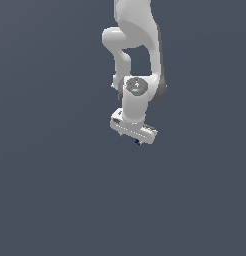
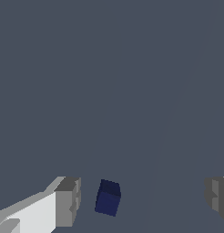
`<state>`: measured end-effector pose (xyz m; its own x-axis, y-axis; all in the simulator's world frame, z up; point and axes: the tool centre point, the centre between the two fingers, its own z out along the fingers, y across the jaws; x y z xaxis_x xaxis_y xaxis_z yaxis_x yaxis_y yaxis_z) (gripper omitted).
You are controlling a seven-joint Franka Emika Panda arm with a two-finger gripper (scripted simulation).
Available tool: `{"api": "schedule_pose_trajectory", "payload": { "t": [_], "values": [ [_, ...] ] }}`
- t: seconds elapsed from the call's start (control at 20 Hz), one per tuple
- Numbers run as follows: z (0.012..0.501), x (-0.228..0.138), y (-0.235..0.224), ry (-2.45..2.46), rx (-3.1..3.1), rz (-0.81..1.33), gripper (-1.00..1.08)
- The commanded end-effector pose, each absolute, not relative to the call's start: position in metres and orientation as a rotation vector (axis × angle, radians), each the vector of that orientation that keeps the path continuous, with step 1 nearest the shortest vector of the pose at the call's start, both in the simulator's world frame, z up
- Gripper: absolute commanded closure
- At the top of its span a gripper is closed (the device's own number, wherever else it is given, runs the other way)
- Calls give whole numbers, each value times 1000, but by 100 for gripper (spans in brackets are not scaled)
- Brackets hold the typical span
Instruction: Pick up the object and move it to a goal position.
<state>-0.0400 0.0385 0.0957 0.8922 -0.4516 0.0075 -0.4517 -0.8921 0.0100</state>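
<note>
The object (image 2: 108,198) is a small dark navy cube resting on the flat grey surface. My gripper (image 2: 143,200) is open, its two grey fingers (image 2: 68,202) set wide apart on either side of the cube. The cube lies nearer one finger and touches neither. In the exterior view the white gripper hand (image 1: 134,131) hangs over the cube, and only a tiny dark sliver of the object (image 1: 138,142) peeks out below its edge. The fingertips peek out just below the hand there.
The white arm (image 1: 135,55) reaches down from the upper middle of the exterior view. Plain grey-blue ground (image 1: 55,190) surrounds it, and no other object shows.
</note>
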Motion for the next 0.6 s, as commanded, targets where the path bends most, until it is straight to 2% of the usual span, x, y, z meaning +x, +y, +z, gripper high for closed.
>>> {"api": "schedule_pose_trajectory", "payload": {
  "t": [0.0,0.55],
  "values": [
    [89,-47,49,-813,3026,7,-92],
    [68,-71,78,-1084,2948,1,-92]
  ]
}}
